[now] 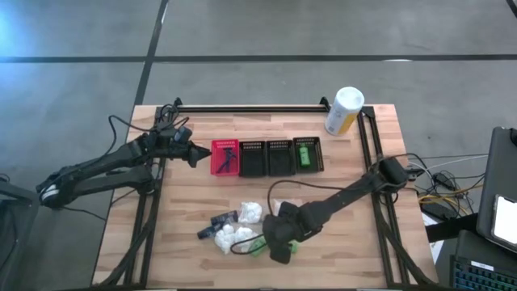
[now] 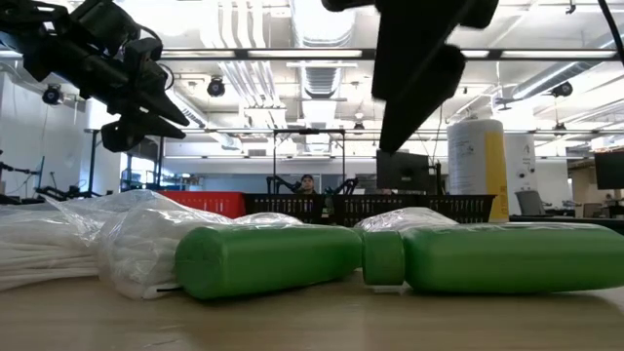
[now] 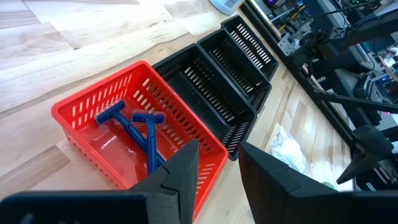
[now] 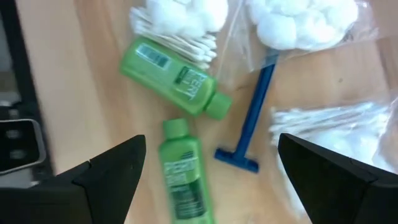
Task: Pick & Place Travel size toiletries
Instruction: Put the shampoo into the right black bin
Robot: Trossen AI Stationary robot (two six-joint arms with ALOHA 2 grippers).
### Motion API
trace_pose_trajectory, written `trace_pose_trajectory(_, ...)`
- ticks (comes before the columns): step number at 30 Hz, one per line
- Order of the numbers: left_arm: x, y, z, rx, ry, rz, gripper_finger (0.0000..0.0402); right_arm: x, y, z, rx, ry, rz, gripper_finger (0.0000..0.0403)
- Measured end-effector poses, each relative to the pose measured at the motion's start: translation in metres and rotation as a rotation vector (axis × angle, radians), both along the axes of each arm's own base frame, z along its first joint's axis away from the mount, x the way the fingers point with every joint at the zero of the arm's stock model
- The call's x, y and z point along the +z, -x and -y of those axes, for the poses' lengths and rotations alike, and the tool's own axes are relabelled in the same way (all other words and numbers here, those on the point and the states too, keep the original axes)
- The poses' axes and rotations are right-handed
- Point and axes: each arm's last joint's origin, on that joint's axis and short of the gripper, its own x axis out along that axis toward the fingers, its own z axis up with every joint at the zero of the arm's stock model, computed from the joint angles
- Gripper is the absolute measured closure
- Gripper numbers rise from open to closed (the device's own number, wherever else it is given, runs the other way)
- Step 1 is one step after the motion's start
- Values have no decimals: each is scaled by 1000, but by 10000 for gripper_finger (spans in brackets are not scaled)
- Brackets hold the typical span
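The toiletries lie in a loose pile near the table's near edge (image 1: 234,230): two green bottles (image 4: 177,74) (image 4: 186,177), a blue razor (image 4: 252,112) and plastic-wrapped white cotton bundles (image 4: 305,22). My right gripper (image 4: 211,174) hangs open above the green bottles, with a finger out to either side of one bottle and apart from it. My left gripper (image 3: 217,168) is open and hovers by the red basket (image 3: 143,124), where two blue razors (image 3: 134,127) lie. Another green item (image 1: 304,154) sits in the rightmost black basket.
Three black mesh baskets (image 1: 279,157) stand in a row to the right of the red one (image 1: 225,157). A tall white-and-yellow canister (image 1: 343,111) stands at the far right corner. Bare wood lies between the basket row and the pile.
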Motion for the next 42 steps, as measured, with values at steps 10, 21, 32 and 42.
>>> trace_pose_trajectory(10,0,0,0,-9,-16,-5,282,2,0,0,-60,-36,-1,39)
trace_pose_trajectory(21,-1,0,0,-36,-69,-21,282,-4,0,-3,61,9,-13,39)
trace_pose_trajectory(32,-5,0,0,-31,-51,-27,282,-12,17,-15,118,50,-104,39)
trace_pose_trajectory(42,-5,0,0,-30,-50,-27,282,-24,28,-24,150,63,-126,39)
